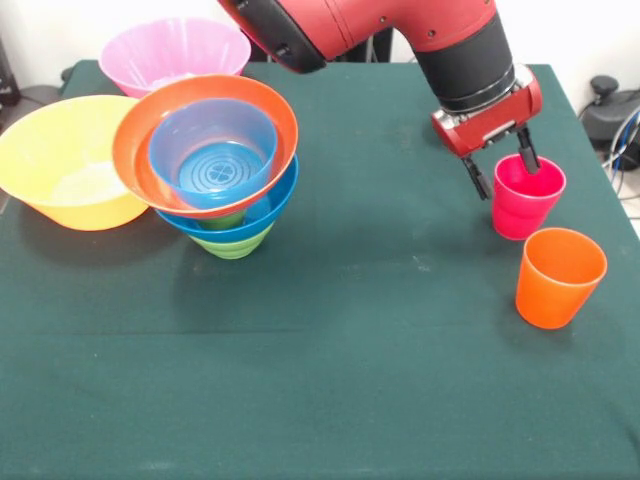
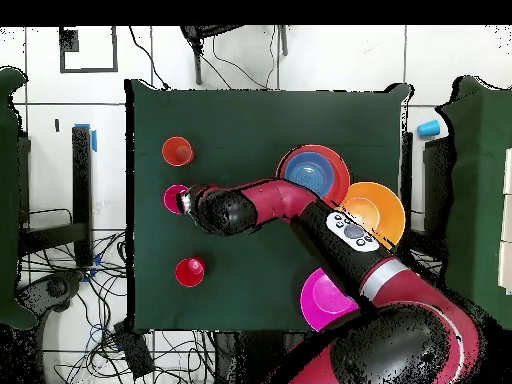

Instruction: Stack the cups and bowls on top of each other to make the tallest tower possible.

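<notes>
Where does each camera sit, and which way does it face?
Front view: across the table, facing the arm descending from above; its claw straddles the magenta-pink cup's rim.
Overhead view: above, looking straight down; the arm reaches up from the bottom.
Shared: claw, magenta-pink cup, orange cup, tower.

My front camera sits well above the bench, looking steeply down at the green cloth, with the arm dropping in from the top edge. My overhead camera hangs high, looking straight down, far enough back to take in the whole bench plus floor and cables around it. It is turned half round against the front one. Both share the bench top, the arm and the stacked bowls.
</notes>
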